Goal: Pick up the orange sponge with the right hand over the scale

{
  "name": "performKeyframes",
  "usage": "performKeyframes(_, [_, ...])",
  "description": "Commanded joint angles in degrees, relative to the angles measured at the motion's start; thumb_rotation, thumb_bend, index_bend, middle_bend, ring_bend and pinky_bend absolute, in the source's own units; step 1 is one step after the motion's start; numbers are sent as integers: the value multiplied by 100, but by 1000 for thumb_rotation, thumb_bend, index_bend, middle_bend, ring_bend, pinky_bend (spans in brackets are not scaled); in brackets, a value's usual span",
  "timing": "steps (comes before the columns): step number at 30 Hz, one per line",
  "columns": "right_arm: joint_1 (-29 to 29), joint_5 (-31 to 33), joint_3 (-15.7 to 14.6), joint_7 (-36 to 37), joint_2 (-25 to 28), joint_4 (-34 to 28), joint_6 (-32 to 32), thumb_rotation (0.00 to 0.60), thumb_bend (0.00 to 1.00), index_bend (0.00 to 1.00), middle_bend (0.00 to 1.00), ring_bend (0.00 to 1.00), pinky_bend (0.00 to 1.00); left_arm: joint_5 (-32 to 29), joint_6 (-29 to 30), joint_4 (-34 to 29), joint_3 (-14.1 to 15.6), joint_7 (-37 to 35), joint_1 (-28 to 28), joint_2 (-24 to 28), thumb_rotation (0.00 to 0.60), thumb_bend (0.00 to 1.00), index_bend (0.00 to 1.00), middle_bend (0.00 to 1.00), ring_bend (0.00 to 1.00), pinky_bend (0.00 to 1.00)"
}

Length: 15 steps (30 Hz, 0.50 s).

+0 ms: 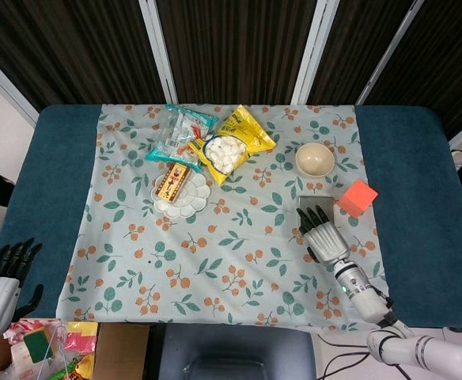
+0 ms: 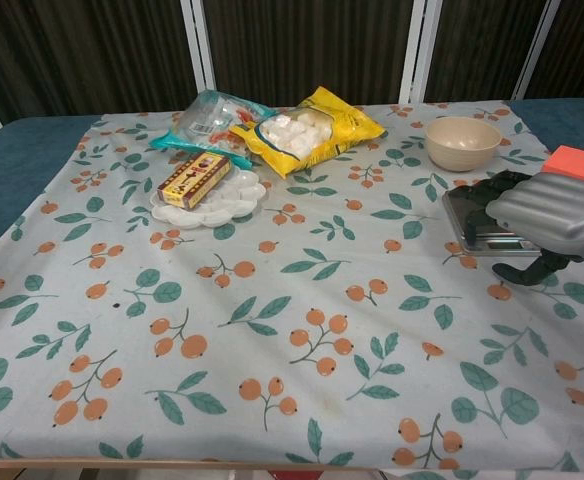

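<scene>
The orange sponge (image 1: 357, 197) is a block lying on the floral cloth at the right, just right of the scale; only its corner (image 2: 579, 162) shows in the chest view. The flat grey scale (image 1: 311, 203) (image 2: 477, 217) is partly covered by my right hand (image 1: 324, 233) (image 2: 544, 211), which hovers over its near side, palm down, fingers spread forward, holding nothing. The sponge sits to the right and slightly beyond that hand, apart from it. My left hand (image 1: 3, 279) hangs off the table's left edge, fingers spread and empty.
A beige bowl (image 1: 315, 159) stands behind the scale. A yellow marshmallow bag (image 1: 232, 145), a teal snack bag (image 1: 182, 134) and a white plate (image 1: 183, 195) bearing a small box (image 1: 170, 182) lie at the back left. A bin of packets (image 1: 49, 347) sits below the table's left corner.
</scene>
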Motion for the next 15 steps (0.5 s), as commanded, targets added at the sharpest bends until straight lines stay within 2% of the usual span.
performKeyframes(1, [15, 49, -12, -44, -20, 6, -10, 600, 549, 462, 63, 0, 9, 7, 5, 2, -6, -7, -4, -1, 600, 454, 0, 0, 24, 27])
performKeyframes(15, [44, 182, -97, -117, -15, -32, 1, 600, 549, 461, 63, 0, 9, 24, 14, -1, -7, -14, -3, 2, 600, 454, 0, 0, 24, 27])
